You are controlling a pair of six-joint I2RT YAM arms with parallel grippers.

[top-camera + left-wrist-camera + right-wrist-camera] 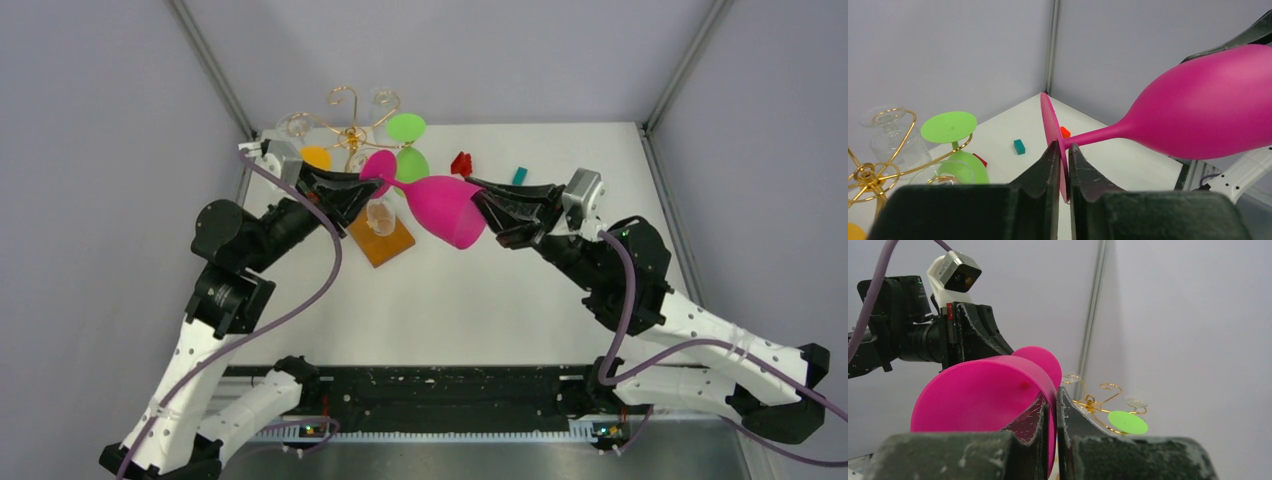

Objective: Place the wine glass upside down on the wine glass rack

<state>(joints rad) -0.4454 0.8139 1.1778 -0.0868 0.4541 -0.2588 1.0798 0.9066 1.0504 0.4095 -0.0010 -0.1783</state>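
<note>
A magenta wine glass (445, 208) hangs on its side in mid-air between my two grippers, foot to the left, bowl to the right. My left gripper (372, 188) is pinched on the thin edge of its round foot (1050, 120), one finger on each face. On the other side, my right gripper (480, 205) is shut on the bowl's rim (1048, 385), with one finger inside the bowl. The wine glass rack (350, 125), gold wire scrolls on an orange-brown wooden base (385, 245), stands just behind the left gripper. It also shows as the rack (868, 170) and the rack (1093, 402).
A green glass and clear glasses (297, 125) hang upside down on the rack, and an orange foot (316, 158) shows at its left. A clear glass (380, 215) stands over the base. A red block (461, 163) and a teal block (519, 175) lie behind.
</note>
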